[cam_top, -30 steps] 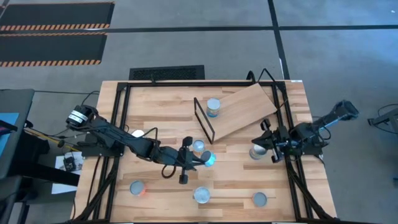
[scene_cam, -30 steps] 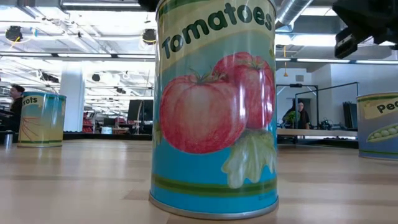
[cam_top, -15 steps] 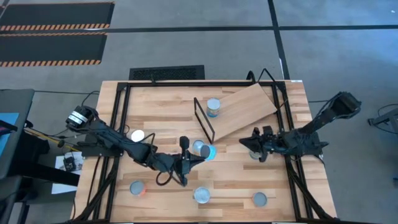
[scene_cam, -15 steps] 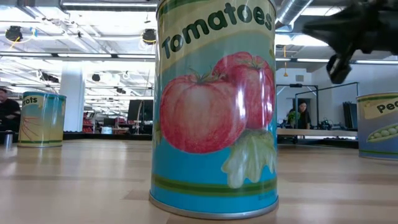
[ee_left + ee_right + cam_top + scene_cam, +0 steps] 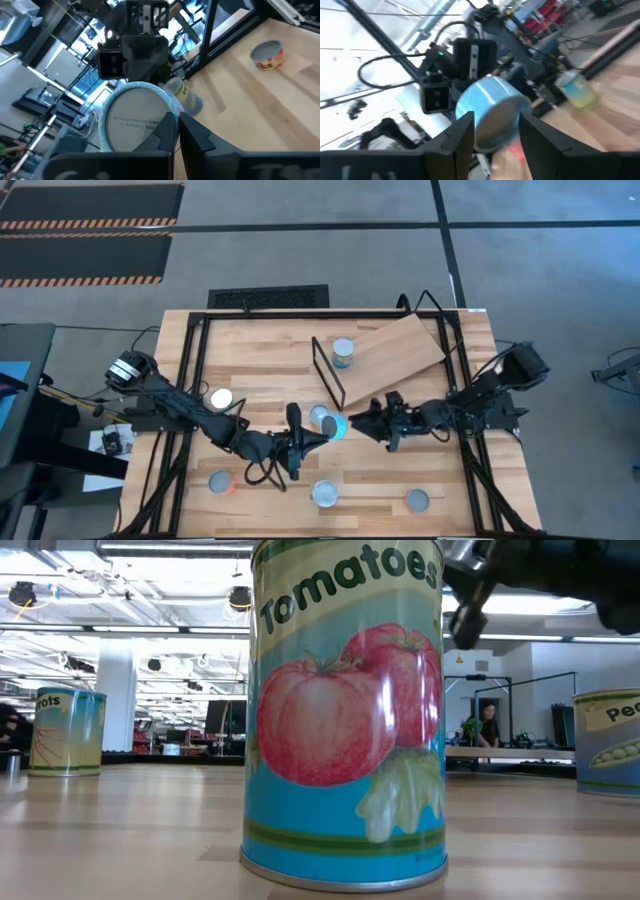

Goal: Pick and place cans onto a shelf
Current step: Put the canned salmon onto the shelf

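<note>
On the plank worktop [image 5: 250,350] from above, the shelf [image 5: 395,360] carries one can [image 5: 343,352]. The left gripper [image 5: 318,435] holds a teal can [image 5: 332,425], jaws closed on it. The right gripper [image 5: 362,418] has reached across to it, jaws open; a handover seems near. In the low view a tomato can [image 5: 345,710] stands close. The right wrist view shows the teal can between its fingers [image 5: 457,142].
</note>
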